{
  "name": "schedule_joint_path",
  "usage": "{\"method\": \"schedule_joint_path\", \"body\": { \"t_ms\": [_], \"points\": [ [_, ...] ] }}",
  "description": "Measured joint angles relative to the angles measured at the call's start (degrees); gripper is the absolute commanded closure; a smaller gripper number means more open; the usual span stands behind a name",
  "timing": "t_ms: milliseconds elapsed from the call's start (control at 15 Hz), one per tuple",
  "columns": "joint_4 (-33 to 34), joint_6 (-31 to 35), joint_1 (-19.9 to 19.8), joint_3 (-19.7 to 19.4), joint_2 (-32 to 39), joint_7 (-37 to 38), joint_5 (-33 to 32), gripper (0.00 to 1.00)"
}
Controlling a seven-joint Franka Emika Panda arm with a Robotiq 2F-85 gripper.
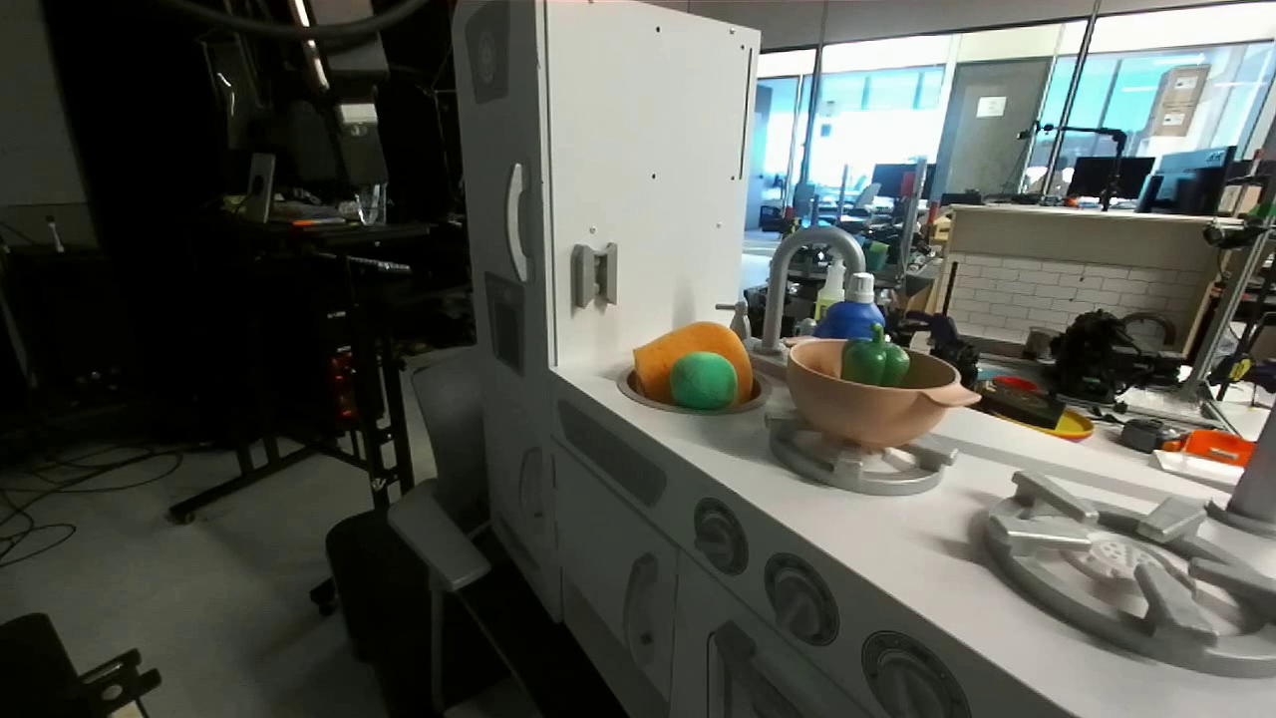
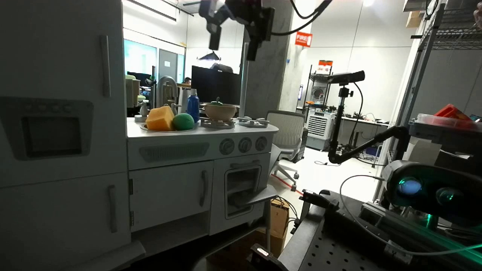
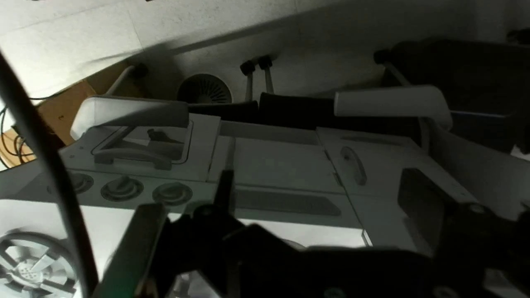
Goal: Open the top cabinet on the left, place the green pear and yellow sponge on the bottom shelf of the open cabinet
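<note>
The green round pear [image 1: 704,381] rests against the orange-yellow sponge [image 1: 698,344] in the sink basin; in an exterior view the pear [image 2: 183,121] and sponge [image 2: 161,118] also sit side by side. The tall left cabinet has its upper door [image 2: 56,45] shut, with a vertical handle [image 2: 106,66]; this handle [image 1: 516,221] also shows from the side. My gripper [image 2: 233,47] is open and empty, high above counter level. In the wrist view its spread fingers [image 3: 319,184] have nothing between them. The inside shelves are hidden. Pear and sponge do not show in the wrist view.
A pink bowl [image 1: 867,399] with a green pepper [image 1: 875,359] stands on the burner beside the sink. The grey faucet [image 1: 807,259] and a blue bottle [image 1: 852,317] rise behind. A chair armrest [image 1: 439,534] stands before the lower doors. A second burner [image 1: 1126,568] is on the counter.
</note>
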Motion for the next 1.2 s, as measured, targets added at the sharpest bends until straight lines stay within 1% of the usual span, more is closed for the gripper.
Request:
{"method": "schedule_joint_path", "body": {
  "t_ms": [267,533,800,1000,1200],
  "points": [
    [7.5,5.2,0.6,2.7,7.4,10.5,-1.1,0.0],
    [16.5,8.7,2.2,3.0,17.3,18.6,-6.1,0.0],
    [24.3,9.3,5.6,2.2,24.9,20.7,-9.9,0.0],
    [28.0,9.6,8.4,1.0,27.7,21.1,-12.6,0.0],
    [30.3,9.7,10.6,-0.5,29.3,21.3,-15.1,0.0]
  ]
}}
